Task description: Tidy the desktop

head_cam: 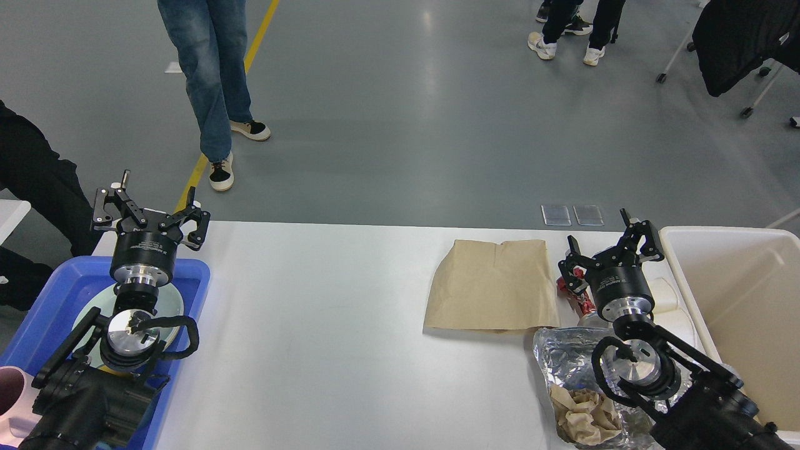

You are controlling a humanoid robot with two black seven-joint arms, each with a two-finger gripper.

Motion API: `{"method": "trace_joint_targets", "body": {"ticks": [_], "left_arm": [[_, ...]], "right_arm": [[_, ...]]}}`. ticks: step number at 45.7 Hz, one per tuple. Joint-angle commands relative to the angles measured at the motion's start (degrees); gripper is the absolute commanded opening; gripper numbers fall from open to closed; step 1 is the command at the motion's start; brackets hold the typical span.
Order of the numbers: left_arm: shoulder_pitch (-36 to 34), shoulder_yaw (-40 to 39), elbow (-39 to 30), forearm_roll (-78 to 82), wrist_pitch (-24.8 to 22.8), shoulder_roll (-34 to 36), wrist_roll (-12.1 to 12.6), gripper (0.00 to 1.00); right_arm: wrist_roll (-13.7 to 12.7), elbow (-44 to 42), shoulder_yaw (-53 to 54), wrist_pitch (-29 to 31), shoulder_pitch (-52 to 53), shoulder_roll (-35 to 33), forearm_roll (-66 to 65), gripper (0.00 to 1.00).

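The white desktop point(312, 312) spans the view. A flat brown paper bag point(494, 284) lies on it right of centre. A red wrapper point(578, 299) lies beside the bag, and crumpled foil point(559, 353) holding crumpled brown paper point(584, 415) lies in front of it. My right gripper point(606, 240) is open and empty above the red wrapper. My left gripper point(152, 203) is open and empty above the far edge of a blue tray point(37, 325) at the table's left end.
The blue tray holds a pale plate point(172, 303) and a pink cup point(12, 394). A cream-white bin point(737, 300) stands at the right end, with a white object point(665, 294) beside it. People stand beyond the table: jeans legs point(212, 81) and a dark-clothed figure point(31, 181).
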Motion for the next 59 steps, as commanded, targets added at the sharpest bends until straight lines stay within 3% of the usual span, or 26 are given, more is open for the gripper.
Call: {"method": "trace_joint_targets", "body": {"ticks": [1, 13, 22, 59], "left_arm": [[1.4, -0.1, 0.9, 0.0, -0.9, -2.2, 0.0, 0.96], [5.5, 0.1, 1.4, 0.0, -8.6, -2.6, 0.3, 0.96], [5.6, -0.5, 1.4, -0.6, -9.1, -2.3, 2.6, 0.96], [5.6, 0.1, 1.4, -1.6, -9.4, -2.1, 2.8, 0.96]], "right_arm": [[0.0, 0.0, 0.0, 0.0, 0.0, 0.0, 0.0, 1.00], [0.0, -0.1, 0.0, 0.0, 0.1, 0.0, 0.0, 1.00], [0.0, -0.1, 0.0, 0.0, 0.1, 0.0, 0.0, 1.00], [0.0, 0.0, 0.0, 0.0, 0.1, 0.0, 0.0, 1.00]]}}
